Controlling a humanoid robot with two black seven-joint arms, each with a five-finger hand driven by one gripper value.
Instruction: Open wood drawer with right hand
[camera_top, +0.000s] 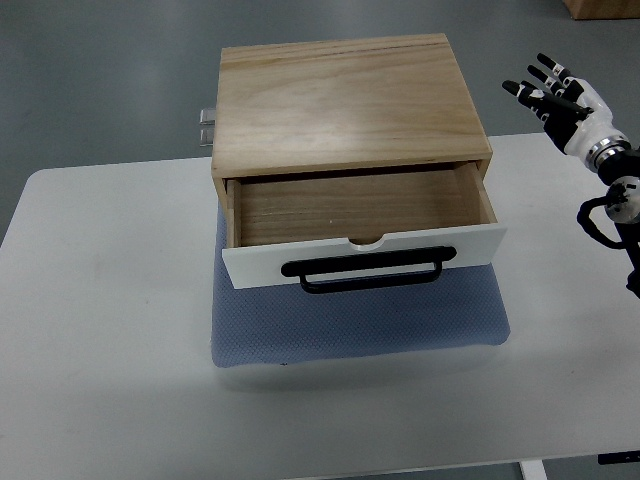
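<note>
A white tabletop (100, 330) is seen over a grey floor (100, 80). A brown box corner (600, 8) is visible top right.

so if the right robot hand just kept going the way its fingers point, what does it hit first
Probably nothing: the right robot hand points up-left, past the wood drawer box's back corner, over bare floor. Depth is unclear.

Right robot hand (553, 94) raised, fingers spread.

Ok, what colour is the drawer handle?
Black, on the white drawer front; the handle shows clearly in the top view.
</note>
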